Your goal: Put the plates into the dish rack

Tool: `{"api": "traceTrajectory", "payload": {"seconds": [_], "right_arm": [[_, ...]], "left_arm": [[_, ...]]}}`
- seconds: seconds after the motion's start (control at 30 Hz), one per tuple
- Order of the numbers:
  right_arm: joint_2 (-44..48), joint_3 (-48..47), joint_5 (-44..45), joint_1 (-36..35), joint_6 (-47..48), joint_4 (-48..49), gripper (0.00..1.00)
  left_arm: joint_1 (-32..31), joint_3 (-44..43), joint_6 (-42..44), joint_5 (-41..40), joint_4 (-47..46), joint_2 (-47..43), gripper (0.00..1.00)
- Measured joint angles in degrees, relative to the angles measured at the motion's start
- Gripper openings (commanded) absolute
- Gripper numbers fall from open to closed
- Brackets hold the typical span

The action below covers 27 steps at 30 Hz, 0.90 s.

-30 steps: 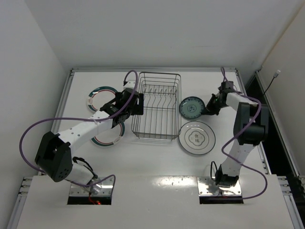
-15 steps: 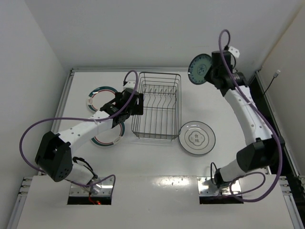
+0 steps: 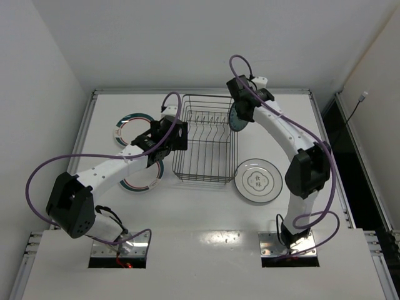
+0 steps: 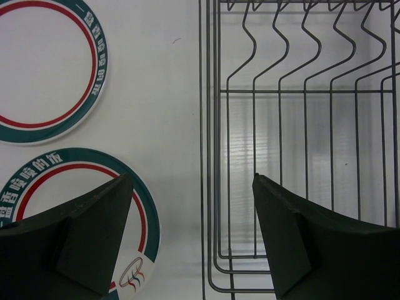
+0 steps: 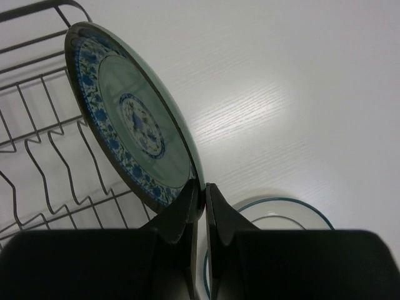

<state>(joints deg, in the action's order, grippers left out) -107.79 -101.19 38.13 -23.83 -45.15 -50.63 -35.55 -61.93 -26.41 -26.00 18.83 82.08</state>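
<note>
I'm driving this from afar, and it reads as a robotics lab: a bare white table (image 3: 206, 203) walled by plain white panels (image 3: 37, 94) at left and top of frame, arm bases (image 3: 294, 236) bolted to metal mounts (image 3: 100, 253) at the bottom, purple cables (image 3: 81, 155) looping loose.

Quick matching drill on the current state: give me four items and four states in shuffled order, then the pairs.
1 teal patterned plate
2 white-grey plate
3 dish rack
4 left tool

A open, over the rack's left edge
B flat on the table
C no plate slotted in
D pinched by the right tool

Pairs: 1-D, 2-B, 3-C, 4-A
</note>
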Motion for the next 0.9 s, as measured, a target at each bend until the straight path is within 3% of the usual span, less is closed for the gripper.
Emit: {"api": "traceTrajectory", "payload": {"seconds": [0.7, 0.9], "right_arm": [[-14.12, -11.89, 6.71, -7.96, -4.76, -7.89, 0.0], [-12.61, -8.61, 2.71, -7.5, -3.3, -3.98, 0.1]], "left_arm": [[0.0, -0.46, 0.0, -0.39, 0.39, 0.46, 0.75], [0.0, -0.5, 0.0, -0.39, 0.42, 0.61, 0.75]]}}
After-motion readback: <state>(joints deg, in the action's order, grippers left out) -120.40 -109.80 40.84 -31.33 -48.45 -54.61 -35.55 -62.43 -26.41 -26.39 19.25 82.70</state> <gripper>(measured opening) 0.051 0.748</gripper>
